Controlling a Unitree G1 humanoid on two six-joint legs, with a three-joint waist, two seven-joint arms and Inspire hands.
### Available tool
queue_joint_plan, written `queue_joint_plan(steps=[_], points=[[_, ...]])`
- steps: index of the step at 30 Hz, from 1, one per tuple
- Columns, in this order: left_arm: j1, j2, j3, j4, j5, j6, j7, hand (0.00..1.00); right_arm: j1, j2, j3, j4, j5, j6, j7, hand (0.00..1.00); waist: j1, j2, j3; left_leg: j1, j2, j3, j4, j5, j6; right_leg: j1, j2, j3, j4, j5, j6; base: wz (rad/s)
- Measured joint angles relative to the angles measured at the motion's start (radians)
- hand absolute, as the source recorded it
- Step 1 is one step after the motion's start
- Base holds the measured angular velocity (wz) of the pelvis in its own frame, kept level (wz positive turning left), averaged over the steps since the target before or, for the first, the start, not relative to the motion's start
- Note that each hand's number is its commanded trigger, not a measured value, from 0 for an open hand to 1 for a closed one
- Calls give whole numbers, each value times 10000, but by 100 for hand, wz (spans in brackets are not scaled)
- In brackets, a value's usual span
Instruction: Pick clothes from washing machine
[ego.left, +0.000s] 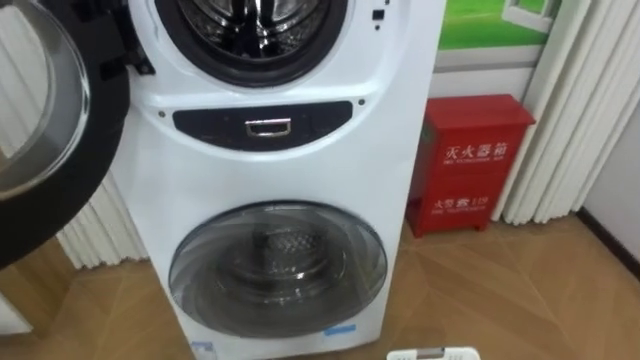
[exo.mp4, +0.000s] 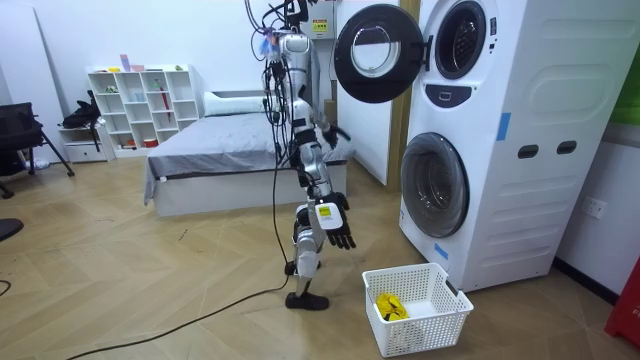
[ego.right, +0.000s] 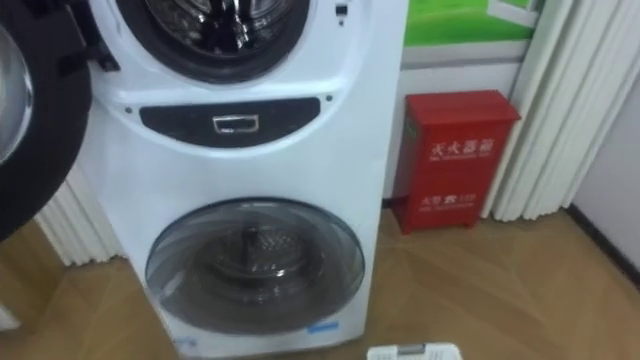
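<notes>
1. The upper door (exo.mp4: 375, 52) stands open; the drum (ego.left: 250, 20) shows bare metal where visible.
2. A yellow garment (exo.mp4: 388, 305), apparently, lies in the white basket (exo.mp4: 440, 318).
3. The right hand (exo.mp4: 340, 232) hangs loose-fingered and empty; the left hand is open.
4. Unloading looks nearly finished; the drum's hidden depth wants checking.

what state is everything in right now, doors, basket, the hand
upper door: open, swung wide
upper drum: uncovered, contents unclear
lower door: shut
white basket: upright on the floor, with a yellow item inside
right hand: open, holding nothing, hanging low
red cabinet: shut
</notes>
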Motion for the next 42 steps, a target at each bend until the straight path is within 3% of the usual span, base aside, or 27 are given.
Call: queue_joint_plan(steps=[2, 6, 8, 12, 14, 15, 17, 20, 26, 33, 37, 42], points=[[-277, 693, 489, -185, -1173, 40, 89, 0, 174, -59, -225, -410, 51, 57, -84, 0, 65, 222, -40, 27, -12, -1, -50, 5, -2, -27, -1, 10, -21, -6, 7, 0], [-592, 1557, 1205, -281, -2377, 211, 98, 0, 520, -48, -473, -648, 126, 254, -213, 0, 271, 557, -41, 18, -16, -66, -63, 6, -2, -68, -1, -18, -4, -14, 21, -2], [-683, 2064, 1694, -377, -2826, 337, 209, 0, 679, -56, -488, -825, 125, 315, -376, 0, 549, 675, -44, 3, -42, -30, -133, 6, -3, -160, -13, 28, -26, -73, 5, -15], [-768, 2601, 2339, -1051, -3104, 458, 319, 0, 933, -121, -505, -887, 39, 362, -486, 0, 876, 715, -56, -9, -69, -34, -143, 6, -3, -209, -40, 48, 6, -95, 18, -2], [-914, 3246, 2656, -1058, -3130, 522, 535, 0, 1020, -127, -744, -1240, -155, 360, -501, 0, 1017, 716, -56, -27, -81, -57, -140, 6, -2, -213, -47, 35, -12, -96, 19, 0], [-1047, 3375, 2763, -1058, -3117, 534, 575, 0, 1060, -126, -835, -1270, -237, 357, -504, 0, 1033, 726, -58, -52, -88, -78, -139, 6, -2, -220, -55, 8, -26, -96, 19, 13], [-1368, 4023, 2969, -1058, -3116, 610, 818, 0, 1131, -155, -983, -1275, -433, 358, -515, 0, 1035, 664, -120, -110, -129, -251, -144, 8, 1, -142, -65, -134, -139, -96, 18, 20], [-1443, 4519, 3242, -1057, -3114, 616, 937, 0, 1400, -161, -1094, -1427, -476, 359, -533, 0, 1109, 684, -132, 27, -156, -247, -150, 7, 1, 33, -86, -138, -161, -120, 59, 4], [-1891, 5223, 3213, -1001, -3131, 655, 840, 0, 1823, -210, -1381, -2031, -256, 348, -505, 0, 1294, 819, -116, -7, -152, -247, -152, 7, 2, -21, -86, -128, -135, -123, 60, 0], [-2240, 5545, 3213, -999, -3129, 731, 691, 0, 2096, -398, -1511, -2326, -404, 355, -496, 0, 1267, 800, -147, -10, -160, -241, -152, 7, 2, -37, -90, -97, -127, -127, 64, 0], [-2692, 5795, 3108, -1013, -3064, 735, 673, 0, 2115, -649, -1988, -2473, -769, 386, -509, 0, 1235, 608, -132, 2, -159, -221, -150, 7, 2, -60, -81, 10, -127, -127, 64, -3], [-2928, 5831, 2677, -1062, -2026, 736, 460, 0, 2108, -774, -2137, -2702, -1080, 442, -209, 0, 1057, 301, -92, 33, -151, -241, -146, 8, 2, -43, -72, -6, -130, -127, 64, -2]])
